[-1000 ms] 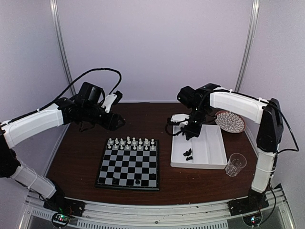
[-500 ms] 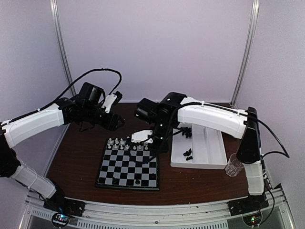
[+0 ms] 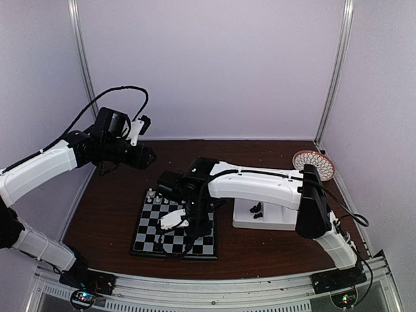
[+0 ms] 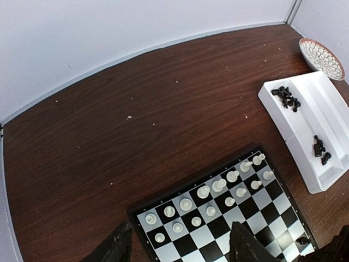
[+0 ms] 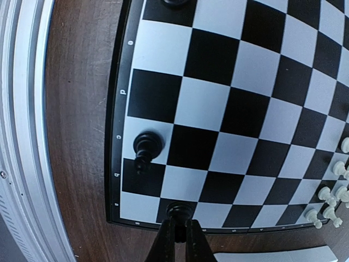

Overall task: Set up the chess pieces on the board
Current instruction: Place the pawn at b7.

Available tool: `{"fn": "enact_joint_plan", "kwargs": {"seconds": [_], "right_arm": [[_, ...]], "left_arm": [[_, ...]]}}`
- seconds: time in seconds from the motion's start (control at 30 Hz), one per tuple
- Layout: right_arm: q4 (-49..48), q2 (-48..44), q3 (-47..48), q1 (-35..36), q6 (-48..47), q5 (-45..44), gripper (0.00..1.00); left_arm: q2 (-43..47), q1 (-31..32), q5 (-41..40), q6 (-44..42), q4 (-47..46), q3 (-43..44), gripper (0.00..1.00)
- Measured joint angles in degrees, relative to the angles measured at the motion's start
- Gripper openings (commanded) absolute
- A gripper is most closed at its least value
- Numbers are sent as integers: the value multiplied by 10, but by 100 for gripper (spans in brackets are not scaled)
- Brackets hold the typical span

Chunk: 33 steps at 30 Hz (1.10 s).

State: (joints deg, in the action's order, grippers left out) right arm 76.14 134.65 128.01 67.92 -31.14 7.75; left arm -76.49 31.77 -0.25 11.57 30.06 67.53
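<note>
Chess pieces: the white ones stand in two rows along the far edge of the board. Two black pieces stand in the near edge row.
Right gripper: low over the board's near right corner, fingers pressed together on a third black piece. Whether that piece touches its square cannot be told.
Left gripper: hangs above the table past the board's far left corner, fingers partly open.
Tray: white, divided lengthwise, just right of the board. Two small heaps of black pieces lie in it, well apart.
Plate: round and patterned, beyond the tray in the far right corner.
Table: dark brown wood, with a metal rail along the near edge.
Room: pale walls, with metal uprights at the far corners.
</note>
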Motion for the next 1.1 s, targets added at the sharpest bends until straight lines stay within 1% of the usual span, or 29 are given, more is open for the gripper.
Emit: {"fn": "enact_joint_plan", "kwargs": {"seconds": [0.43,0.7,1.1], "right_arm": [[6,17,5,5,0,4,6],[6,47,5,5,1,6,6],[6,47,7,5,6,-5,6]], "left_arm": [[13,-5,0,5,0,0,61],[13,-5,0,5,0,0,61],[13,-5,0,5,0,0,61]]}}
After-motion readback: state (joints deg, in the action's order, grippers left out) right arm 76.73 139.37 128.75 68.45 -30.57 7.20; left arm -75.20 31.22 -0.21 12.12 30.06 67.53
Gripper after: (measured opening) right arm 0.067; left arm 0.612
